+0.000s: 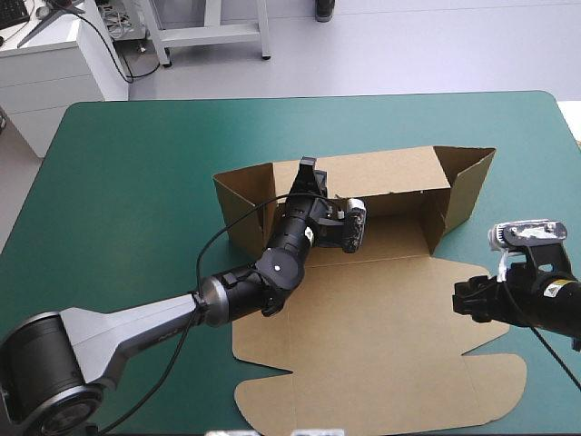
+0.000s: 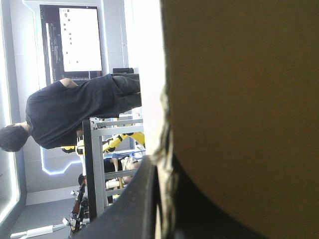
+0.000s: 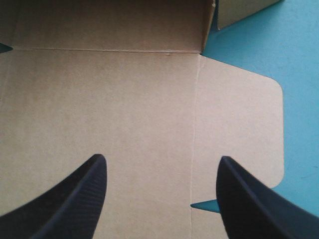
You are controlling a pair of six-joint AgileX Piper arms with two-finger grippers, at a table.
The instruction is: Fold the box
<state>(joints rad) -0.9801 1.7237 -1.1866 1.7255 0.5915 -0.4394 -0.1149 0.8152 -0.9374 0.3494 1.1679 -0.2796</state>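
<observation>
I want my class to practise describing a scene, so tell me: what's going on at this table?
Two robot arms are folding a brown box on the teal-green table. Its far wall and end walls stand raised, while the near panel lies flat. The left gripper is shut on the far wall's top edge. The right gripper hovers over the flat panel's right side, fingers open, holding nothing.
</observation>
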